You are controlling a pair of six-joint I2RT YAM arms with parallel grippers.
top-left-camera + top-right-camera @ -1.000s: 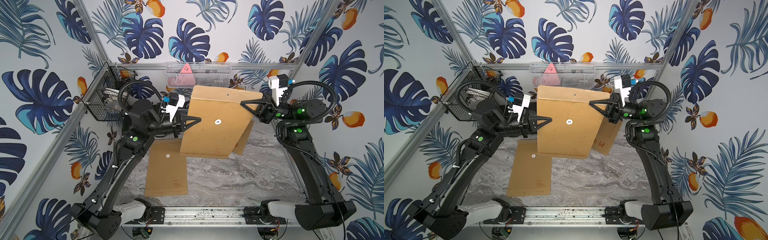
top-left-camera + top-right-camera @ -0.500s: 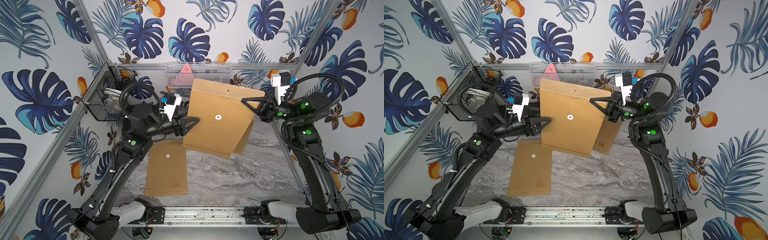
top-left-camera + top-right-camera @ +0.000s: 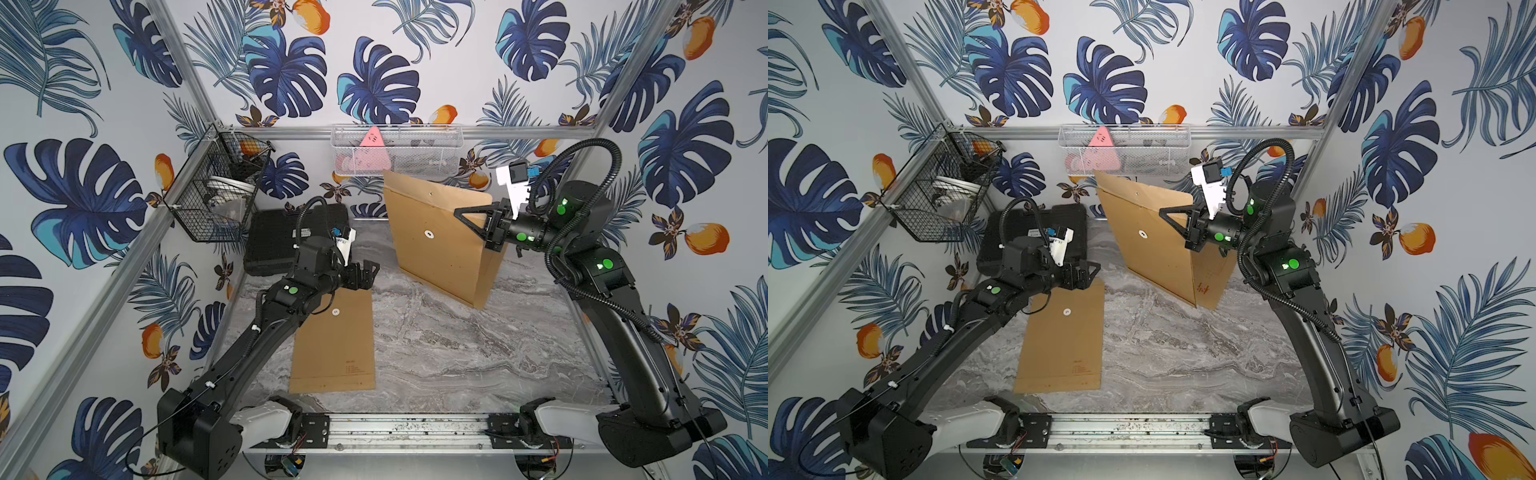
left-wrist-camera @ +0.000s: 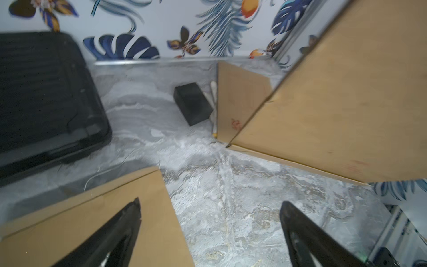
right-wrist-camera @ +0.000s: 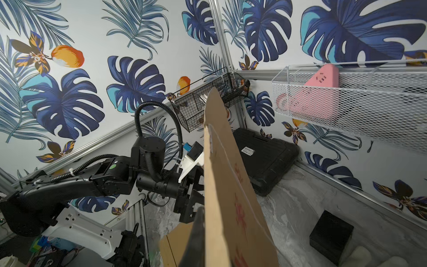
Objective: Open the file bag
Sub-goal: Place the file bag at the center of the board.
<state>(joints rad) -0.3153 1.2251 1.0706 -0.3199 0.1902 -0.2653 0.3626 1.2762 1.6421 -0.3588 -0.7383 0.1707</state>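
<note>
Around the edges first: a black wire basket (image 3: 212, 195) hangs at the upper left of both top views. A white mesh basket (image 3: 395, 151) holding a pink triangular piece (image 3: 370, 139) sits on the back rail at top centre. A black case (image 3: 282, 237) lies flat at the back left of the marble table (image 3: 457, 357). A flat envelope (image 3: 332, 345) lies on the marble at lower centre-left, its white button toward the back, and the left arm reaches across its upper end. The left wrist view picks up a small black box (image 4: 193, 102) by the back wall, just beside a brown panel with red print. Now the left pincer (image 3: 365, 272): fingers spread wide, nothing between them, hanging over the flat envelope's far corner, with only bare marble between it and the file bag (image 3: 432, 249). And there's the file bag, at centre right in both top views, standing tilted. Its flap edge is high near the mesh basket and its lower corner is down close to the marble; I can't tell whether that corner touches. The right pincer (image 3: 459, 214) comes in from the right, pressed together on the bag's upper right edge. The right wrist view shows the bag edge-on, rising from the fingers (image 5: 196, 238). The left pincer sits to the bag's lower left, well apart.
</note>
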